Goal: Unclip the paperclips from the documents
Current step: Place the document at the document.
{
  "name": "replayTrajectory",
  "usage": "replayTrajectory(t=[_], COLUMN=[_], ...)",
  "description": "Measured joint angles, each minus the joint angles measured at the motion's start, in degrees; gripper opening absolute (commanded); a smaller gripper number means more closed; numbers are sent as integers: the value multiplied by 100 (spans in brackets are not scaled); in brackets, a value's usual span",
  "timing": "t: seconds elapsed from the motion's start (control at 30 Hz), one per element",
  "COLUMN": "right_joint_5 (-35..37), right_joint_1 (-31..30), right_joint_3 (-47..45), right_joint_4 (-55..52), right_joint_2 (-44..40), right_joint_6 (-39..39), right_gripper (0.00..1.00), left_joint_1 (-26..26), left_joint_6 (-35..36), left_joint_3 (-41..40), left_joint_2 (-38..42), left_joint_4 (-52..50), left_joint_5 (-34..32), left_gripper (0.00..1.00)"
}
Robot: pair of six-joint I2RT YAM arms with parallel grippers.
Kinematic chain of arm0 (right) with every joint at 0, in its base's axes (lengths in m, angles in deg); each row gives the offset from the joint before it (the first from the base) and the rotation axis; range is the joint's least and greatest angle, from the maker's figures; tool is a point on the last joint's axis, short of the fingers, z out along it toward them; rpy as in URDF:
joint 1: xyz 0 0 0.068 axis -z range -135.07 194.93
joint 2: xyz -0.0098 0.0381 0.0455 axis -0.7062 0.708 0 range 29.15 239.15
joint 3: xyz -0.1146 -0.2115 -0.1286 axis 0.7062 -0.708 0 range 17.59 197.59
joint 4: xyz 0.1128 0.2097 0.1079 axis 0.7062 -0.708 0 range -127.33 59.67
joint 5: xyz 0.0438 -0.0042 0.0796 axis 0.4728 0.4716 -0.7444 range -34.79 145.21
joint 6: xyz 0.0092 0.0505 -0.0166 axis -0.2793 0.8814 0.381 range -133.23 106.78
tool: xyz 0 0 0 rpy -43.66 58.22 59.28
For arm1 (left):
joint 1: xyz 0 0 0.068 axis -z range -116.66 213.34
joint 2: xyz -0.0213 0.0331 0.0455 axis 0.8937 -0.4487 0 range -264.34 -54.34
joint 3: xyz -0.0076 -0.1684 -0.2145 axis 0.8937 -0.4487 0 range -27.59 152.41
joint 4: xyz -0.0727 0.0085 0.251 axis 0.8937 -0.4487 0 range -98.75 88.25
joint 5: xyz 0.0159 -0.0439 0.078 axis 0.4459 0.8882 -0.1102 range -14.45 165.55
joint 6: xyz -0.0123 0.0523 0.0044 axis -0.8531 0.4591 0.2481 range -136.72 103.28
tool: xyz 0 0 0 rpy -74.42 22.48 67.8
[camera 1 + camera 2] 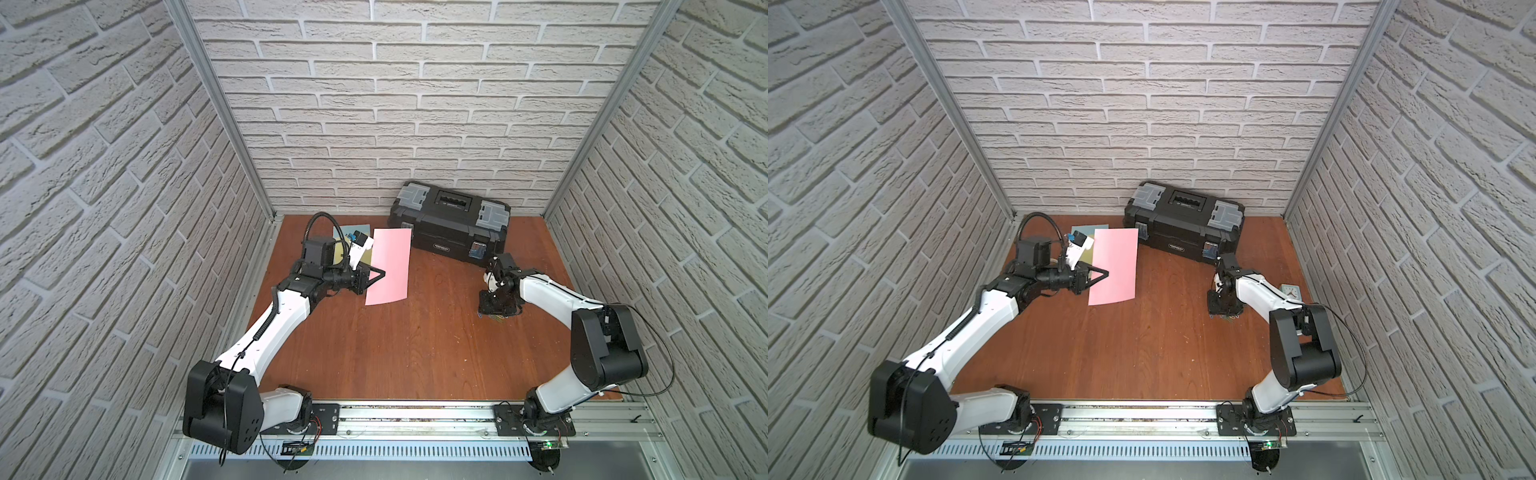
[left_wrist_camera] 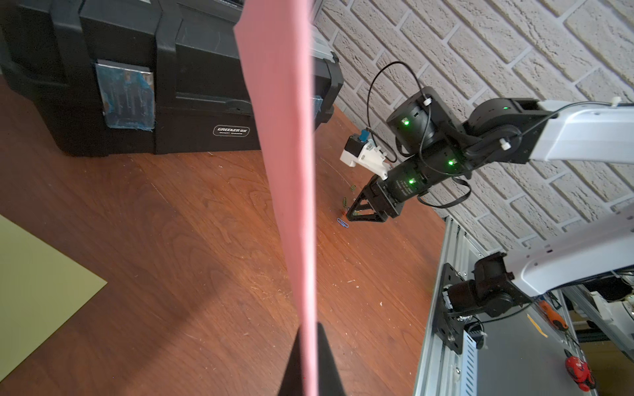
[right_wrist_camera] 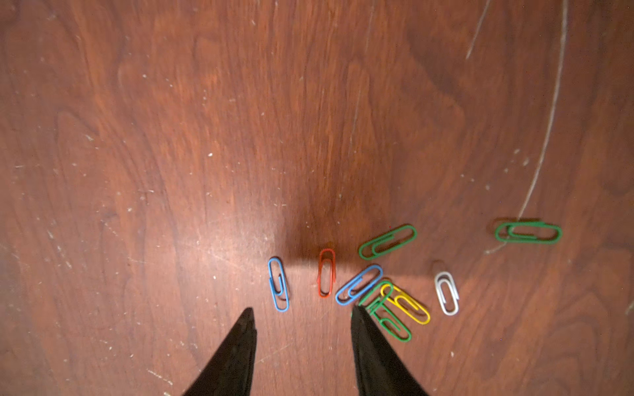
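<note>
Likely release step: right hand [image 3: 302,310] half-spread, empty, low over loose paperclips [image 3: 363,286] on table [image 3: 171,154]. Left hand [image 1: 380,274] clamped on pink sheet [image 1: 390,266], edge-held off table, well apart. Lift straight up — avoid scattering pile.

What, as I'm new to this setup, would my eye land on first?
The pink sheet, pinched at its edge in the shut left claw and held up near the back left of the table. Next, the colourful paperclips lying loose beneath the open right claw, with the black toolbox against the back wall.
</note>
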Motion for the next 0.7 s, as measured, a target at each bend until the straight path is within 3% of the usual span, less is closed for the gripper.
replayTrajectory(t=[0.3, 0.7], right_joint_5=[-221, -754], right_joint_1=[0, 0], right_joint_3=[0, 13], right_joint_4=[44, 289], right_joint_2=[-160, -249], right_joint_6=[22, 46], right_gripper=[50, 57], left_joint_1=[-540, -1040], left_joint_6=[-149, -619], left_joint_3=[125, 1058], left_joint_2=[-365, -2271], left_joint_4=[-138, -79], left_joint_5=[-807, -540], left_gripper=[0, 0])
